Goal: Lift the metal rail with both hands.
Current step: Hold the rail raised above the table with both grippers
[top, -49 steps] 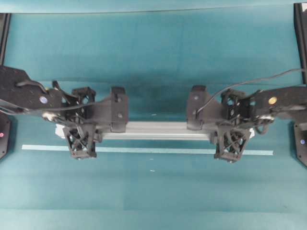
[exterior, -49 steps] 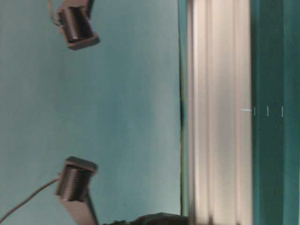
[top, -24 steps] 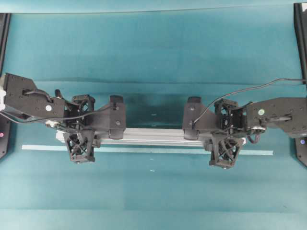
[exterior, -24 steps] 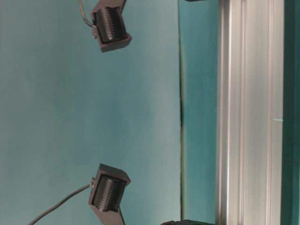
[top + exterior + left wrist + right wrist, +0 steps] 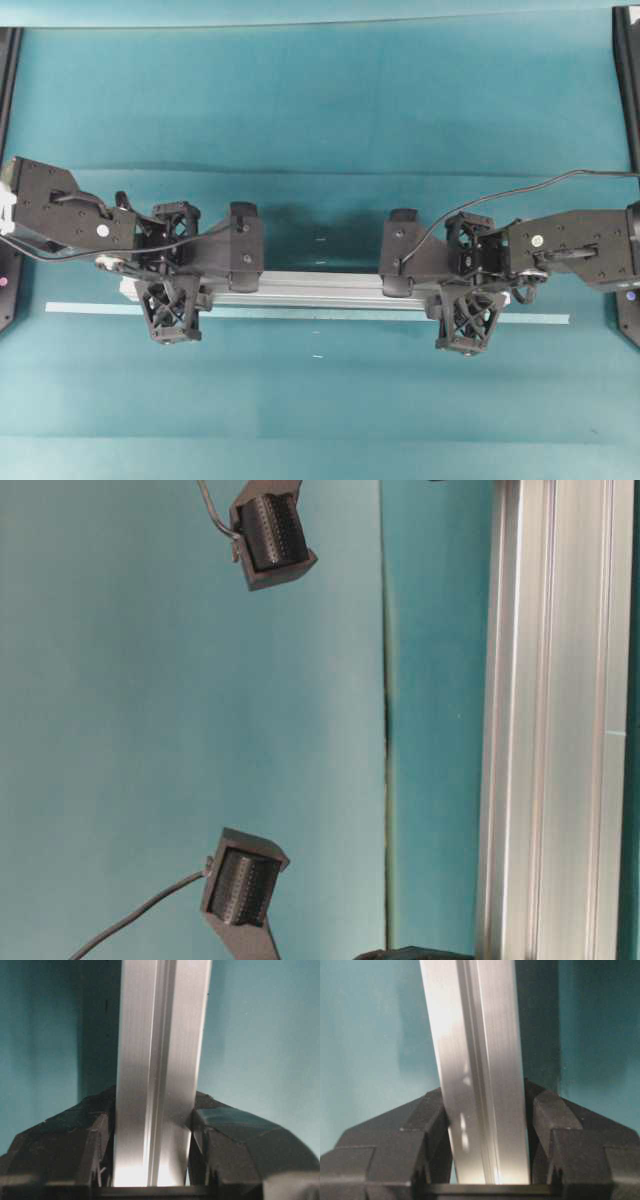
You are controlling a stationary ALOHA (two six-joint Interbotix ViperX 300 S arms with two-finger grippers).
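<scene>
The metal rail (image 5: 320, 287) is a long grooved silver bar lying left to right across the teal table. My left gripper (image 5: 172, 272) is shut on it near its left end. My right gripper (image 5: 468, 282) is shut on it near its right end. In the left wrist view the rail (image 5: 160, 1060) runs up between the black fingers (image 5: 65, 1145), which press on both its sides. The right wrist view shows the same hold, the rail (image 5: 475, 1060) squeezed between the fingers (image 5: 570, 1140). At table level the rail (image 5: 555, 720) fills the right side. Its shadow falls on the cloth beside it.
A thin pale tape strip (image 5: 300, 313) lies on the table just in front of the rail, parallel to it. Black frame posts stand at the left edge (image 5: 8, 60) and the right edge (image 5: 628, 70). Two black ribbed blocks (image 5: 272, 530) (image 5: 240, 890) hang over the backdrop.
Both grippers, still shut on the rail, have lowered it toward the table, and they look smaller from overhead. At table level the rail has slid to the right.
</scene>
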